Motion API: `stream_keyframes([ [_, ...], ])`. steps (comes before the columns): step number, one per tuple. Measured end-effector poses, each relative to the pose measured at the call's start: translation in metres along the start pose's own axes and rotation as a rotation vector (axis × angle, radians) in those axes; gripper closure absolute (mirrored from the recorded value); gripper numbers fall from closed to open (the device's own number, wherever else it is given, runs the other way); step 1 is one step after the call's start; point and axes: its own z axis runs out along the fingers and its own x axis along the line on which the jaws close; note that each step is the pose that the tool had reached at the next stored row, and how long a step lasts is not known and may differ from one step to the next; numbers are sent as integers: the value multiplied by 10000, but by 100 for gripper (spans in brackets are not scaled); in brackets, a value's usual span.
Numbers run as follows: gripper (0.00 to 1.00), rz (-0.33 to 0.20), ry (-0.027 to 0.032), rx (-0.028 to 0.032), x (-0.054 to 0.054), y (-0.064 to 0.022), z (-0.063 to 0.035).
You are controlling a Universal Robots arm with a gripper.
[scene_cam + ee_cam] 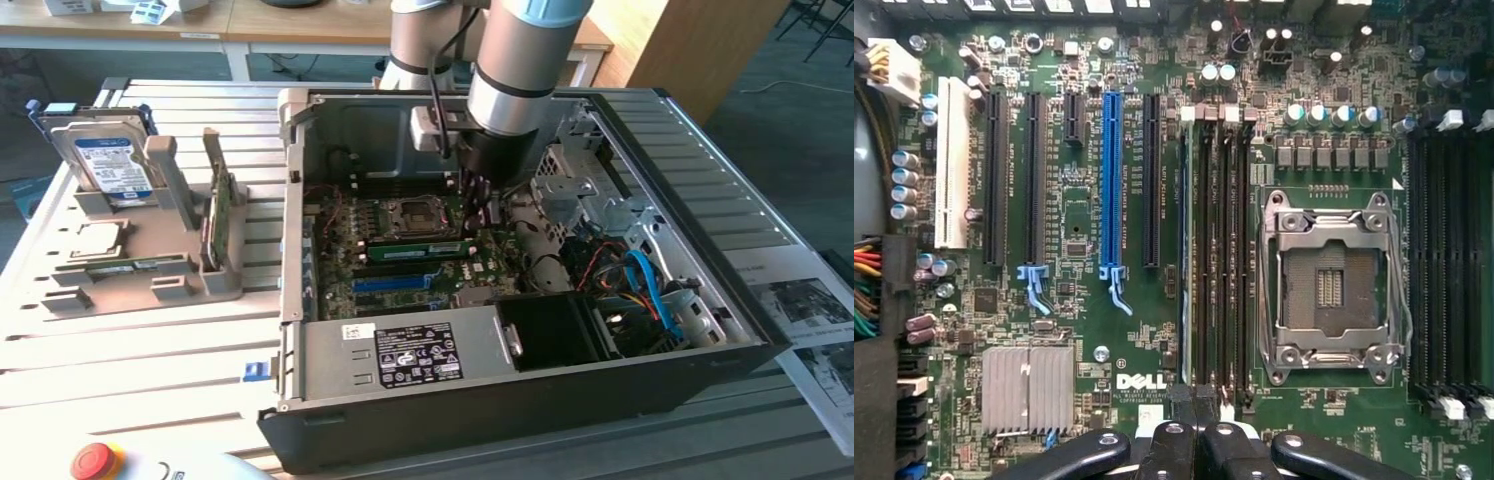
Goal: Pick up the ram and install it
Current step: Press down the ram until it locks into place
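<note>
ram stands on edge in a motherboard slot beside the cpu socket, inside the open case. gripper clenched over its end, contact unclear.

Ram beside socket inside case, case on table, parts rack at exterior view's left.

The arm was built of thick silver-grey tubes, with a pale blue cap at one joint. Its last section was black. A small pale box was clamped to its side, and a thin black cable ran up from there. The pincer was black too, its rounded links fixed with bright silver pins.
</note>
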Motion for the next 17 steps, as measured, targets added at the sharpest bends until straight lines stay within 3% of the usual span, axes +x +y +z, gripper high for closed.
stream_keyframes([
  [17,89,0,-1,-1,0,-70,49],
])
